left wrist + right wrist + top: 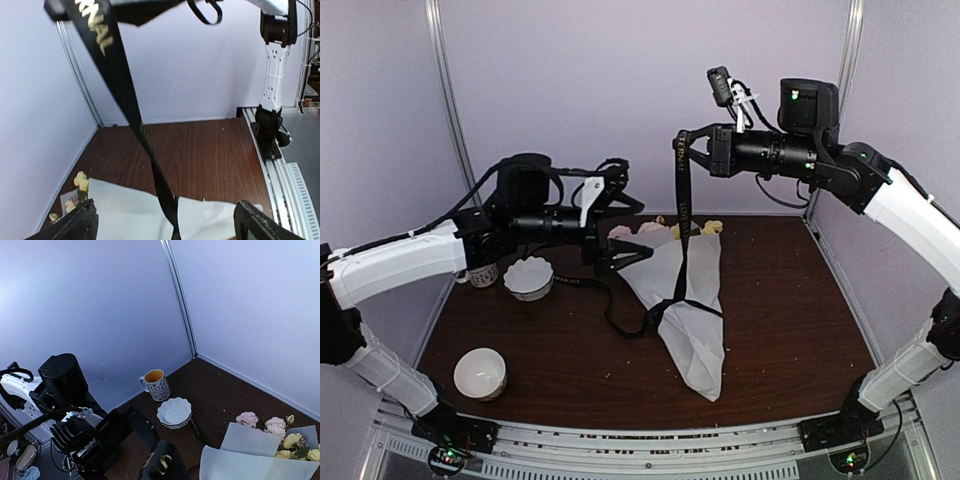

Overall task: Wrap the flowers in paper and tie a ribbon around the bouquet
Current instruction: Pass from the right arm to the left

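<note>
Two arms reach over the counter (790, 330) from opposite sides. The left arm (400, 262) runs well above the counter and nearly level from the near left corner toward the middle, wrist pointing right; its jaws are spread wide in the air beside the hanging ribbon; in the left wrist view its two fingers (75, 225) stand far apart with the ribbon (678, 180) running down between them, apparently touching neither. The right arm (910, 215) rises from the near right corner, bends and stretches level to the left, high above the counter; its jaws are pressed together, pinching the ribbon's upper end, though the fingertips themselves are hard to make out. From there the ribbon hangs down to the bouquet and passes around the paper (695, 350) about midway along it, with a slack loop lying on the counter to its left. The bouquet lies flat; the flowers (665, 230) are at the far end and the narrow end points toward the near edge.
</note>
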